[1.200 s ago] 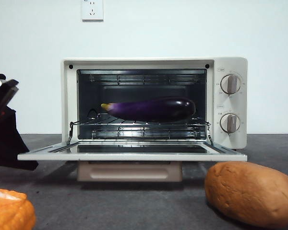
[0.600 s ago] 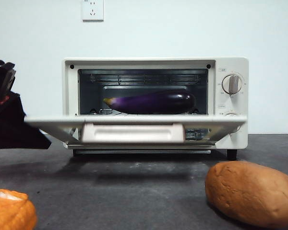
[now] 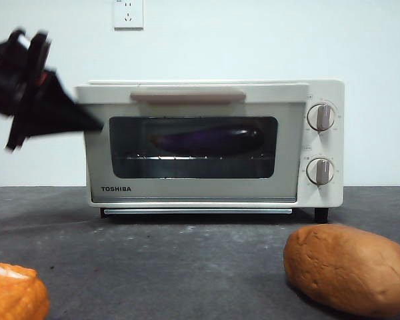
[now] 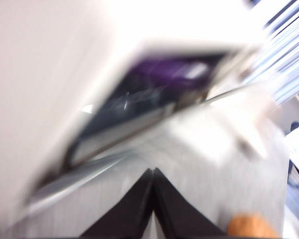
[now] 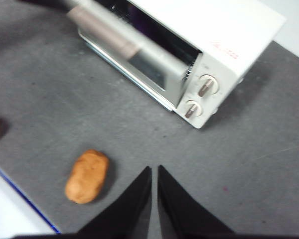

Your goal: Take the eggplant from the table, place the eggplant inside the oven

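The eggplant (image 3: 210, 139) lay on the rack inside the oven (image 3: 213, 143), behind its nearly closed glass door. The left pincer (image 3: 87, 120), jaws closed and empty, slanted down against the door's upper left corner. The right pincer (image 5: 154, 172) hung closed above the bench (image 5: 229, 169).

1. the oven (image 3: 213, 143) stands on the tabletop (image 3: 187, 260), against the wall.
2. the eggplant (image 3: 210, 139) lies inside it on the wire rack (image 3: 200, 158), behind the door.
3. a sweet potato (image 3: 350, 268) lies in front, to the right.
4. an orange (image 3: 13, 293) lies in front, to the left.
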`<state>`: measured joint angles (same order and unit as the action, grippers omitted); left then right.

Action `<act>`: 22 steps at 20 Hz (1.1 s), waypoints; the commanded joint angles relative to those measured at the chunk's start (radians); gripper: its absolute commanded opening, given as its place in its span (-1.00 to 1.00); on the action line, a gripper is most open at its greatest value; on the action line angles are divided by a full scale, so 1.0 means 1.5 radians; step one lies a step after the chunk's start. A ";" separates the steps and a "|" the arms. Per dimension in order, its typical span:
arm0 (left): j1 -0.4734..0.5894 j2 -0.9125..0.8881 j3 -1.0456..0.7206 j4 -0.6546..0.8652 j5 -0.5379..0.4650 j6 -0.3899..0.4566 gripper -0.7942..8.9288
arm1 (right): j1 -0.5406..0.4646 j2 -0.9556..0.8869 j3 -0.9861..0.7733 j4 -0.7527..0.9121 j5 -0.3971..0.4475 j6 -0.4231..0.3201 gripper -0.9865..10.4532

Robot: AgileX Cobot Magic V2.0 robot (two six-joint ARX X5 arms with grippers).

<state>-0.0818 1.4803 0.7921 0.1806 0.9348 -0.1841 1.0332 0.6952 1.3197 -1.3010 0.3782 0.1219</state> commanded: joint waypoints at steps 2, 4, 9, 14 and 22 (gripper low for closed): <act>-0.001 0.009 0.054 0.011 0.005 -0.049 -0.82 | 0.008 0.005 0.002 0.014 -0.008 0.021 -0.82; -0.001 0.008 0.075 0.012 0.001 -0.065 -0.82 | 0.008 0.005 -0.020 0.032 -0.008 0.021 -0.82; -0.001 -0.009 0.101 0.008 -0.025 -0.117 -0.82 | 0.008 0.005 -0.125 0.111 -0.007 0.007 -0.82; -0.020 -0.087 0.101 -0.113 -0.121 -0.071 -0.82 | -0.002 0.018 -0.244 0.238 0.011 -0.018 -0.82; -0.107 -0.259 0.099 -0.360 -0.382 0.082 -0.82 | -0.115 0.068 -0.359 0.413 0.009 -0.020 -0.82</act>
<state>-0.2287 1.1023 0.9287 -0.3431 0.3985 -0.1490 0.8711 0.7906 0.7826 -0.7109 0.3882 0.1001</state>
